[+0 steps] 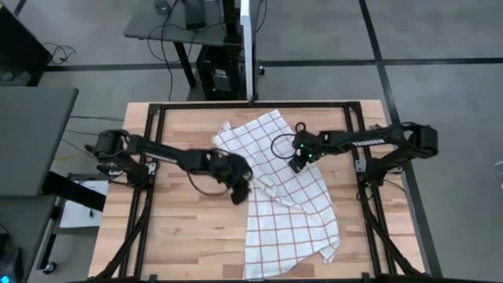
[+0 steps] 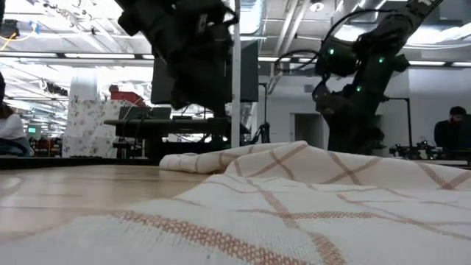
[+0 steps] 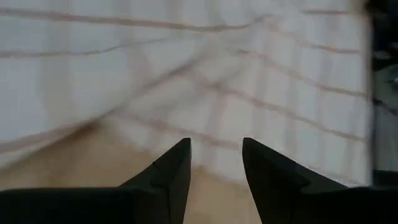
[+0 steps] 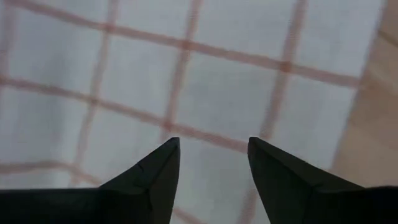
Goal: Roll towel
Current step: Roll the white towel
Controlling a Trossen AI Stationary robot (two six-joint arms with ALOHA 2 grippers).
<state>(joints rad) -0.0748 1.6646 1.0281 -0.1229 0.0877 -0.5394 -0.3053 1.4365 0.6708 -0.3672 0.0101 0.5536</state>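
A white towel [image 1: 283,196] with a thin red-brown check lies spread and rumpled on the wooden table. It runs from the far middle to the near right edge, with a raised fold [image 2: 243,158] across it. My left gripper [image 1: 240,192] stands open at the towel's left edge, with the towel [image 3: 217,74] just ahead of its fingertips [image 3: 214,149] and bare wood under them. My right gripper [image 1: 297,163] hovers open over the towel's far right part, pointing steeply down at the cloth [image 4: 217,81]. Nothing is between either gripper's fingers.
Bare wood [image 1: 181,236] lies left of the towel and along the near left. A black frame rail [image 1: 149,173] runs down each side of the table. Beyond the table, people sit at the room's far left [image 2: 11,125] and far right [image 2: 456,125].
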